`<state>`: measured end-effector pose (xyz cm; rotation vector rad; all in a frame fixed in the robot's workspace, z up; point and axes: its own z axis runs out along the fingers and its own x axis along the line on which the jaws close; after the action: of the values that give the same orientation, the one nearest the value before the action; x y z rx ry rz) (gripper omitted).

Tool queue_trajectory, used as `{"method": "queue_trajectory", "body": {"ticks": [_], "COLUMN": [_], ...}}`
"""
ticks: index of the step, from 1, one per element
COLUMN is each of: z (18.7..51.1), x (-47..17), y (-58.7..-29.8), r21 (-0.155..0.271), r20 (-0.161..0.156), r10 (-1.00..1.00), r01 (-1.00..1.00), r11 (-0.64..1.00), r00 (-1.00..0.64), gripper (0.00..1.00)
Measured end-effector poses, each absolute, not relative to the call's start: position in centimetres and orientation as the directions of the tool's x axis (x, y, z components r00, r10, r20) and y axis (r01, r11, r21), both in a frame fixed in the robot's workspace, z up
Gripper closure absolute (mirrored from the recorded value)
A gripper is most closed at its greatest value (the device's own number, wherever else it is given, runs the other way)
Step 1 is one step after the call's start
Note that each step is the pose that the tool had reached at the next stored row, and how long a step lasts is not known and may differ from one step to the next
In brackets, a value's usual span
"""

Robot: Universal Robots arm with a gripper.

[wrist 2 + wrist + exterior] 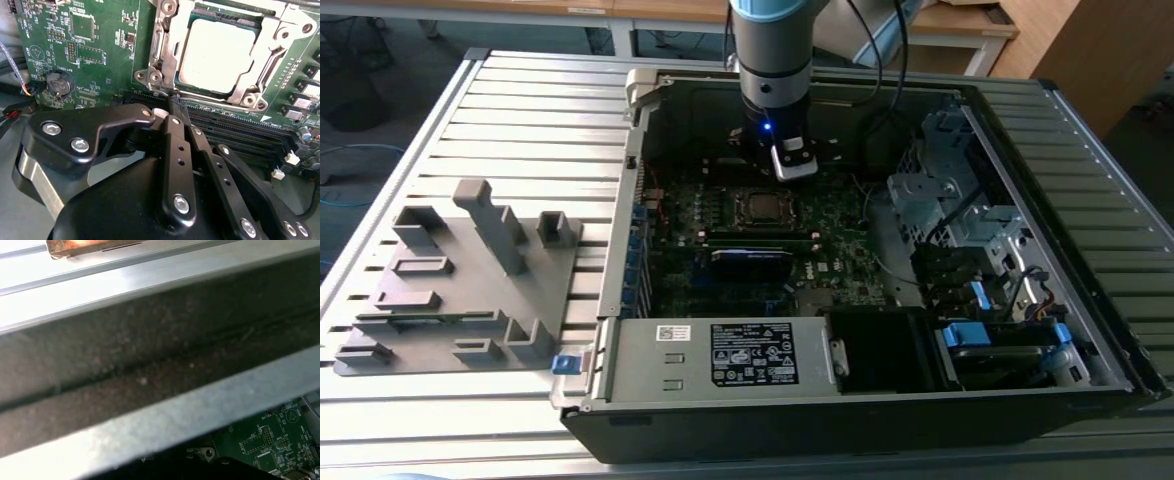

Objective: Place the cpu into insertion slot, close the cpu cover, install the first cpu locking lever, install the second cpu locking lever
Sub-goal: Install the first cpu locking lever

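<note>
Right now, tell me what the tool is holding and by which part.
Nothing: the tool is shut with nothing between its tips, beside the cpu cover that lies closed over the cpu.

cpu (216, 55) in insertion slot (161, 42)

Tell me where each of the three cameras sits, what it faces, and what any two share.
Exterior view: off the arm, above the open computer case, looking down; the arm descends over the insertion slot.
Second wrist view: on the arm, facing the cpu under the cpu cover; the hand is in the foreground.
First wrist view: on the arm, facing a metal wall.
Both wrist views share the green motherboard.
</note>
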<state>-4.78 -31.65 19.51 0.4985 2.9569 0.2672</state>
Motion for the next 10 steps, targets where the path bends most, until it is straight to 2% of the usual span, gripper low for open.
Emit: {"method": "queue_trajectory", "body": {"ticks": [10], "z": [19.5], "x": [-4.76], "y": [-31.77], "r21": [0.206], "r20": [-0.095], "r10": [0.336], "r01": [0.312], "r11": [0.927], "r00": [-0.937], "gripper": [0.89]}}
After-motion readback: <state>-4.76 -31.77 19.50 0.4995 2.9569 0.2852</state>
